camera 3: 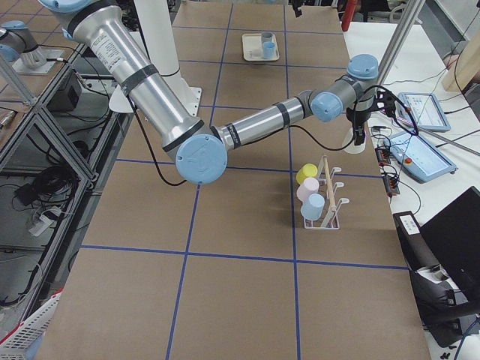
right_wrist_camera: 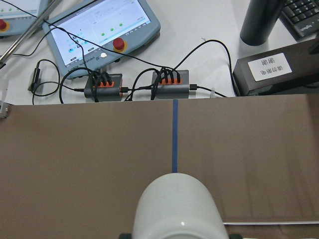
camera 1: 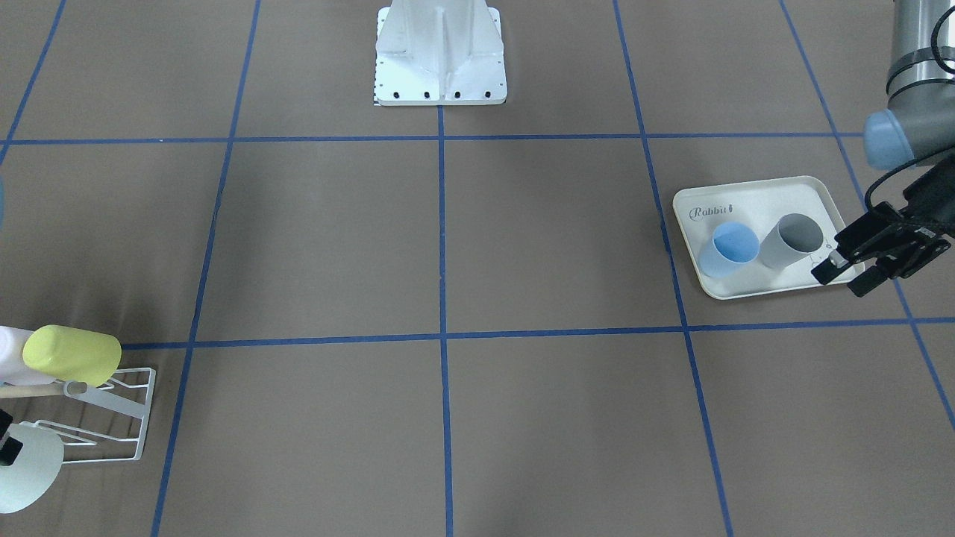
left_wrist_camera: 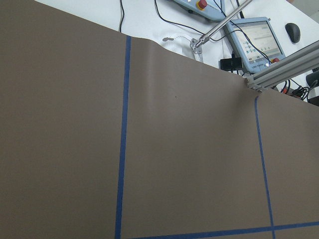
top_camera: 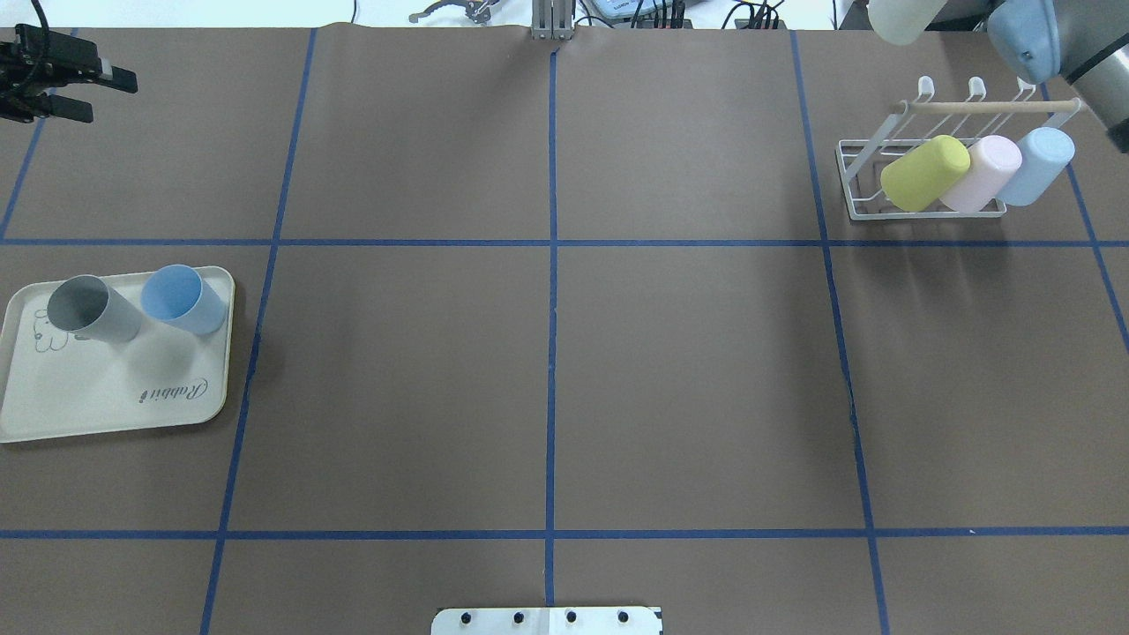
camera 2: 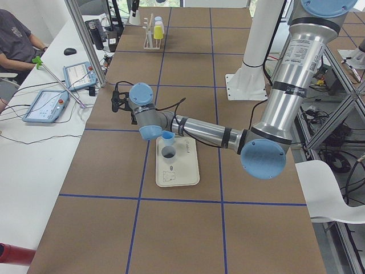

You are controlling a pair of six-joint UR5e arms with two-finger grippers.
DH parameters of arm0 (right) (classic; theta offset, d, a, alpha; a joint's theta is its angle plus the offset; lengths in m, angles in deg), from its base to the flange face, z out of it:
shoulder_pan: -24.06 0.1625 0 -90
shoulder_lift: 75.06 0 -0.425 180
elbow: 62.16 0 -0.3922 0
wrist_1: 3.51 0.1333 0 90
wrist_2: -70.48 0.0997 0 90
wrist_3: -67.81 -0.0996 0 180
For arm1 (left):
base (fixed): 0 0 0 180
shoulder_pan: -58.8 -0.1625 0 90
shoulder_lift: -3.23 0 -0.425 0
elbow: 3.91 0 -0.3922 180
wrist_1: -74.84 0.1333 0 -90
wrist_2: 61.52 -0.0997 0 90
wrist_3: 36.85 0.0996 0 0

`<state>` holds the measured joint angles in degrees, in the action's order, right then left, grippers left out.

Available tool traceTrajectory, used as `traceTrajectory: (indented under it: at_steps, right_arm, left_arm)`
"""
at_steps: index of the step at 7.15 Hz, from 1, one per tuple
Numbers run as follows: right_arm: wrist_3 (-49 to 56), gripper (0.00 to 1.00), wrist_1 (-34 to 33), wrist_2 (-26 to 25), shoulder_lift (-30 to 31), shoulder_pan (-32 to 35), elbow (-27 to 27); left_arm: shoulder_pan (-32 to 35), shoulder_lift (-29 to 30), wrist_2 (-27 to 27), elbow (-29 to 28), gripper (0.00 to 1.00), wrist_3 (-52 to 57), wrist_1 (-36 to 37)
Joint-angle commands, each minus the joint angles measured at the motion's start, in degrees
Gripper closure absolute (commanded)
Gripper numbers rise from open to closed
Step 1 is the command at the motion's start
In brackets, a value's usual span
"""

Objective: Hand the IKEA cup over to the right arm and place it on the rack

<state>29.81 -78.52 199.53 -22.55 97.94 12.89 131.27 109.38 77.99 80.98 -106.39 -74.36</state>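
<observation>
Your right gripper (camera 1: 7,441) has the white cup (top_camera: 900,19), the one this task is about. It appears clamped on it, though the cup hides most of the fingers in the wrist view, so I judge that from the cup hanging in the air. The cup sits raised and apart from the rack (top_camera: 851,181), off its operator side and not yet over the wires. With the cup on this arm, the handover looks done and only the placing is left.

On the rack, a yellow cup (top_camera: 924,173), a pink cup (top_camera: 986,169) and a pale blue cup (top_camera: 1039,163) hang upside down in a row over the slanted pegs, which hold them at a tilt. The only free room looks to be on the empty pegs across the wooden dowel from these cups, so aim there and keep clear of their walls.

Your left gripper (top_camera: 113,101) is spread open and empty. It is held high beyond the tray (top_camera: 106,406) (out of the other arm's way). A grey cup (top_camera: 88,309) and a blue cup (top_camera: 181,300) stand upright side by side on that tray.
</observation>
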Motion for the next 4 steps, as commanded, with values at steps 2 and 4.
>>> traceTrajectory:
  at_steps: [2, 4]
  right_arm:
    - [3.6, 0.65, -0.1, 0.7, 4.1, 0.0, -0.9]
    - [3.9, 0.64, -0.1, 0.5, 4.4, -0.2, -1.4]
  left_arm:
    - [0.1, -0.1, 0.1, 0.4, 0.00, -0.1, 0.0]
    - [0.0, -0.1, 0.1, 0.5, 0.00, -0.1, 0.0]
